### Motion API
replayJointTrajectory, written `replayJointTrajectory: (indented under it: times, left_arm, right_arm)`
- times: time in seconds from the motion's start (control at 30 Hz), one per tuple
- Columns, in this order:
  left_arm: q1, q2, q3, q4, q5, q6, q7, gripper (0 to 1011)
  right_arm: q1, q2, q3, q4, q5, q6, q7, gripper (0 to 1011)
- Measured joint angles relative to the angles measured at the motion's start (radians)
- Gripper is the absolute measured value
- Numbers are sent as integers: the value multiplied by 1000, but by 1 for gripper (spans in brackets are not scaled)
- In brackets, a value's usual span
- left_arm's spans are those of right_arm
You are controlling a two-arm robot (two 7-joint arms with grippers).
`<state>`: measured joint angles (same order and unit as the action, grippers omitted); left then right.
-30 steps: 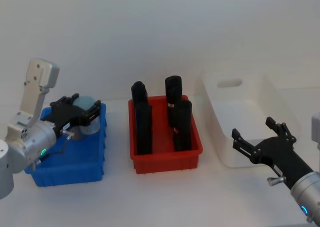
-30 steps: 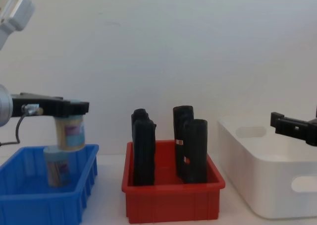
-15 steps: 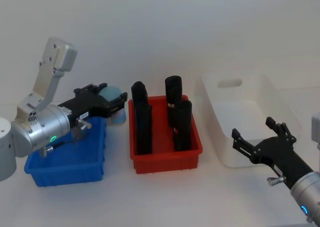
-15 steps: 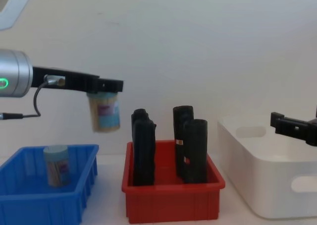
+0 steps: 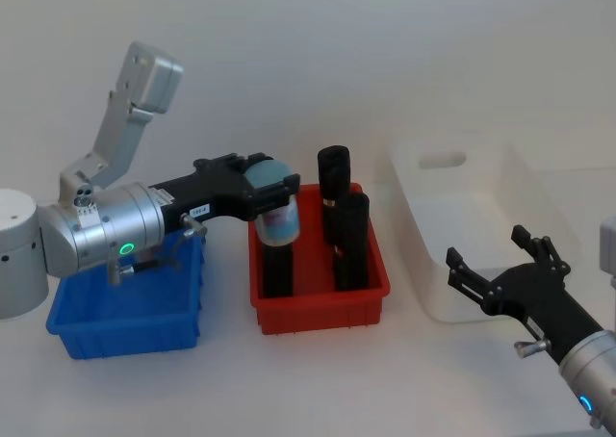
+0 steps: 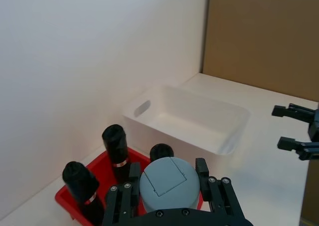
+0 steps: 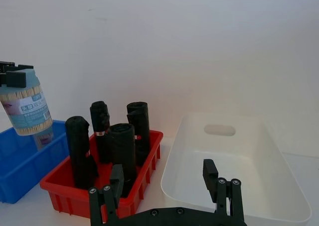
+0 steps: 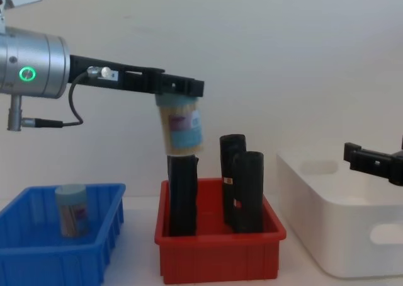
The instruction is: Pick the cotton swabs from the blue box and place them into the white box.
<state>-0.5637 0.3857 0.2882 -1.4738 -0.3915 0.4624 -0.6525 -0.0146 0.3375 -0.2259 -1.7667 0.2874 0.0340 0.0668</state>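
In front, the right gripper (image 5: 486, 246) hangs open before the white rounded plastic tub (image 8: 340, 248). Beyond, the left gripper (image 8: 180, 89) clamps a clear, blue-lidded cotton-swab jar (image 8: 181, 130) over upright black cylinders (image 8: 248, 191) in the red plastic bin (image 8: 217, 261); a second jar (image 8: 71, 209) stands in the blue ribbed bin (image 8: 50, 264).

**Tally by kind**

You are looking at two jars of cotton swabs (image 8: 181, 127), four black handle-shaped objects (image 7: 122, 146), and three bins: you are seeing one blue box (image 8: 38, 257), one red bin (image 8: 217, 261) and one white box (image 8: 340, 248).
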Motion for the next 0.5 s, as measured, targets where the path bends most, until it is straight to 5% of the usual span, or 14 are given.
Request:
replayJointTrajectory:
  times: [0.5]
  left_arm:
    - [-32,-17,14,8,-26,35,-82,670]
  right_arm:
    - [0,0,0,-1,0,0,5,1002]
